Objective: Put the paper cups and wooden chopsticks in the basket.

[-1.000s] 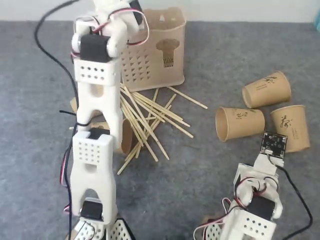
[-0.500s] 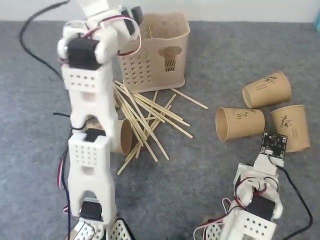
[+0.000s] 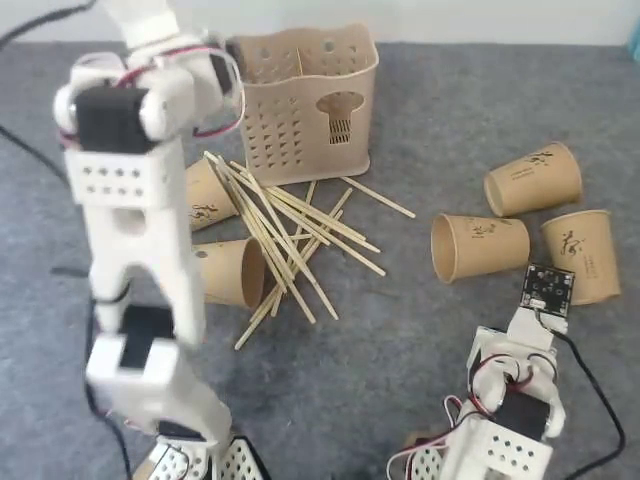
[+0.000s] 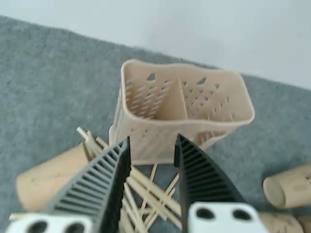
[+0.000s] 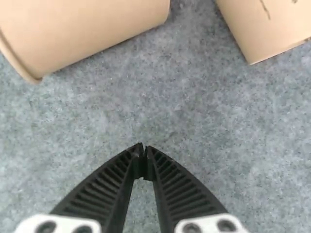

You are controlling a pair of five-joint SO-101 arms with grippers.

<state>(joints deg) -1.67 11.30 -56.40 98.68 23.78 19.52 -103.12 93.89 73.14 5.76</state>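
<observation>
Left arm point(image 3: 130, 230) swung away from basket point(image 3: 310, 120); left gripper point(image 4: 153, 141) half-parted, empty; right gripper point(image 5: 144, 148) closed, empty.

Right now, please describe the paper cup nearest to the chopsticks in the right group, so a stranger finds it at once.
Start at the tall beige perforated basket at the back of the grey carpet. To its right lie three brown paper cups. Your cup is the one closest to the pile of wooden chopsticks, its open mouth turned toward them.
</observation>
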